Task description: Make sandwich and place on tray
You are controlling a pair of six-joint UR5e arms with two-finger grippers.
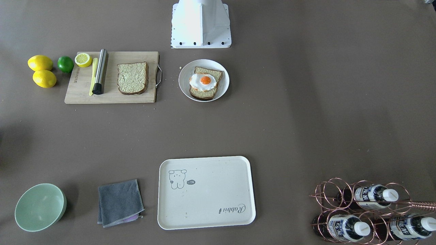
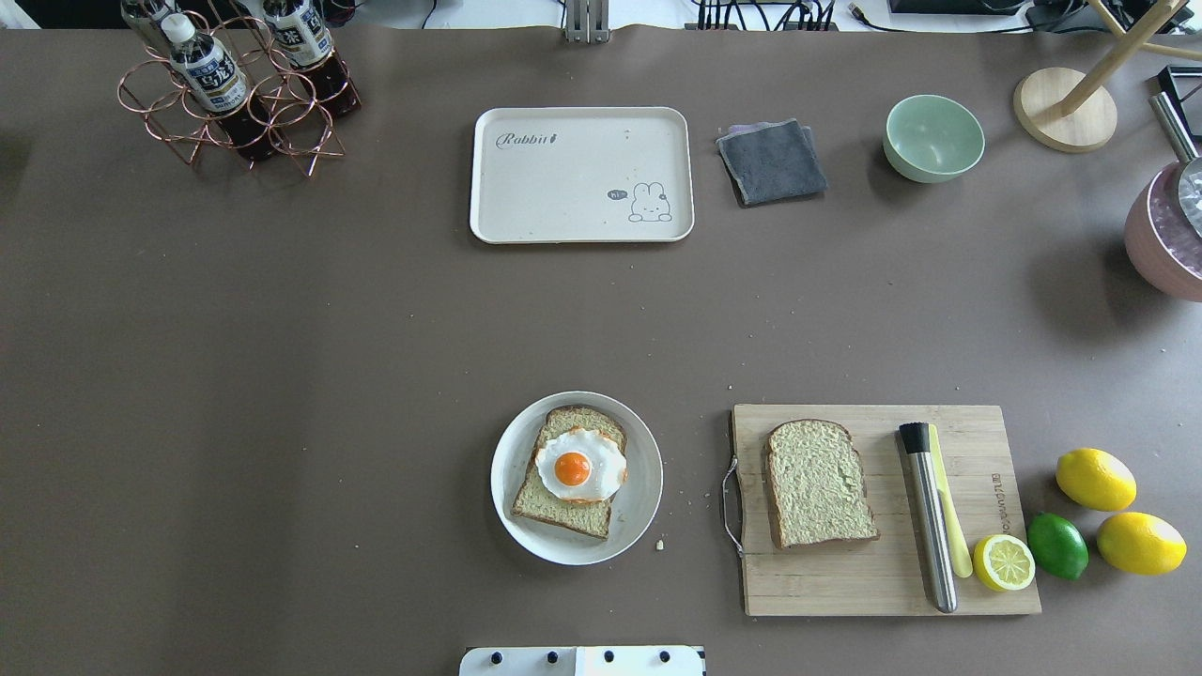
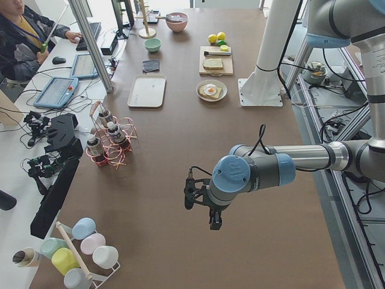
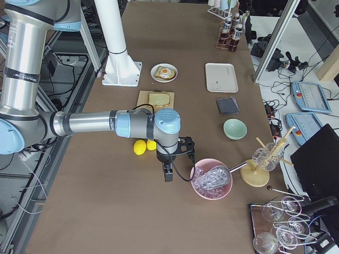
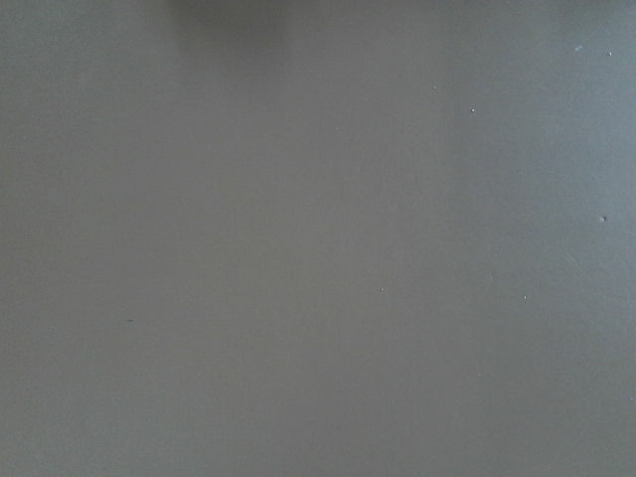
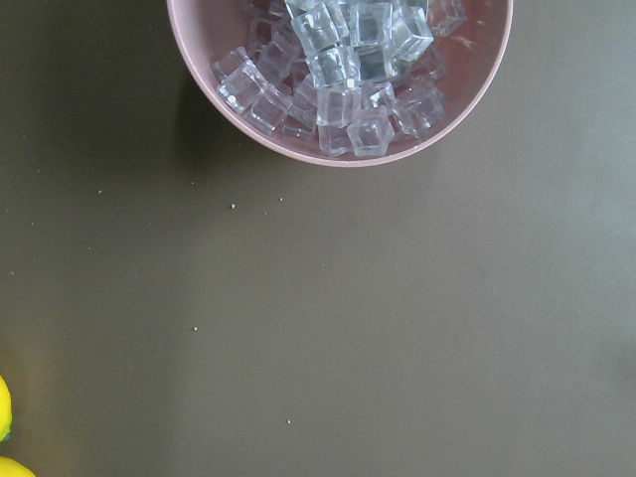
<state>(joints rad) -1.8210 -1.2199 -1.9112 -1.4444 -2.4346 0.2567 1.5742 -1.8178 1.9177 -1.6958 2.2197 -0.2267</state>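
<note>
The sandwich's parts lie apart. One bread slice [image 1: 204,94] with the fried egg [image 1: 203,81] on top lies on a white plate [image 1: 185,73] near the robot base. The other bread slice [image 1: 133,78] lies on the wooden cutting board [image 1: 81,92]. The cream tray [image 1: 211,200] with the "Rabbit" script holds nothing, across the table from the plate. My left gripper [image 3: 201,209] hangs over bare table far to the left, and my right gripper [image 4: 168,170] hangs beside the pink ice bowl [image 4: 212,181]. I cannot tell whether either is open or shut.
On the board lie a steel muddler [image 1: 100,71], a yellow stick and a half lemon [image 1: 83,60]. Beside it are two lemons [image 1: 40,63] and a lime [image 1: 65,64]. A grey cloth [image 1: 120,202], a green bowl [image 1: 40,207] and a copper bottle rack [image 1: 361,211] flank the tray.
</note>
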